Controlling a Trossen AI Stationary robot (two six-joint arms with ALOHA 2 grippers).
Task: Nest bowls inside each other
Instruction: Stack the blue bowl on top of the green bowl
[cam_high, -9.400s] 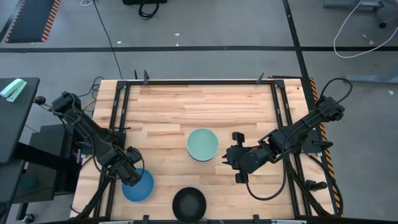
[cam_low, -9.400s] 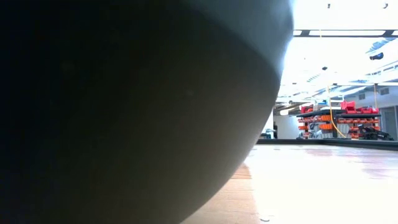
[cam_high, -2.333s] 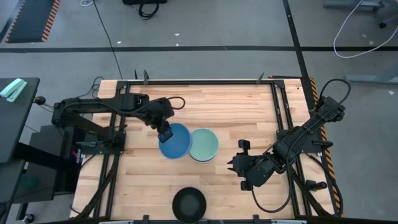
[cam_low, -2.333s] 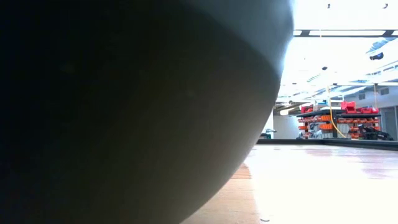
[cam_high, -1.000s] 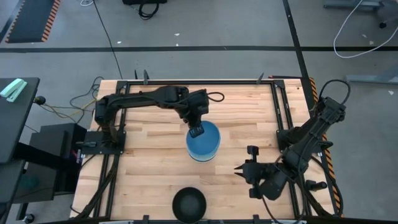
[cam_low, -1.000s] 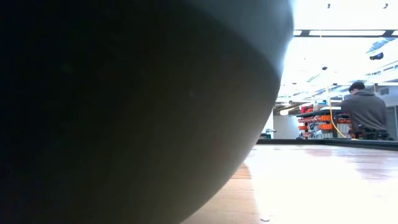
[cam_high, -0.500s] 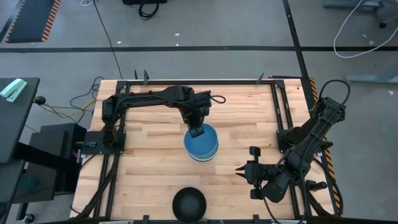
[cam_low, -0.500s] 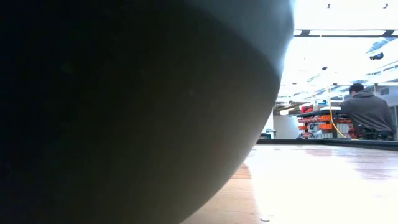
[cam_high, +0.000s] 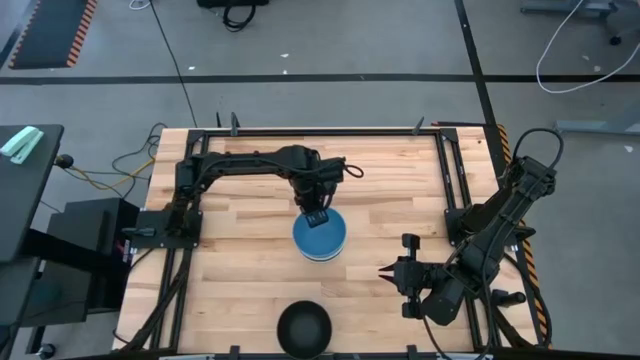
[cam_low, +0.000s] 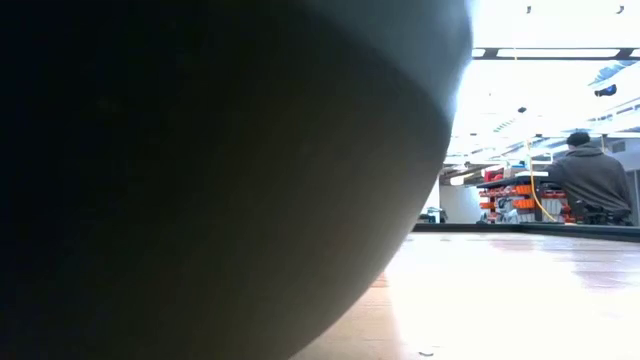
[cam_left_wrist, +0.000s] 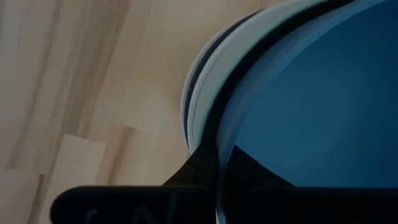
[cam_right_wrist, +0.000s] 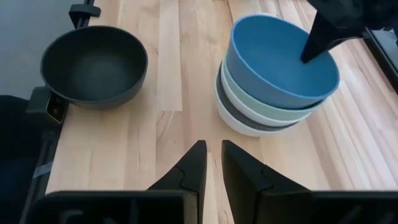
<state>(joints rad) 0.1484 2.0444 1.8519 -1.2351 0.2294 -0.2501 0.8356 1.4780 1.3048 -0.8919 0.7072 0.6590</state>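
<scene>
Bowls sit in two places on the wooden table, and the stack at its middle serves as the reference point. Nearest the table's front edge, well apart from the stack, a single black bowl stands upright and alone; the low view is about two thirds filled by a dark rounded surface, too close to tell what it is. Also nearer the front than the stack and off to its right, the right gripper hangs above bare wood, pointing toward the stack with its fingers only a narrow gap apart and nothing between them. The stack itself holds a white bowl at the bottom, a dark one next, a mint green bowl above that, and the blue bowl on top, tilted rather than seated level. The left gripper reaches in from the far side of the stack and is clamped on the blue bowl's rim. Beyond the table, a person sits in the room.
</scene>
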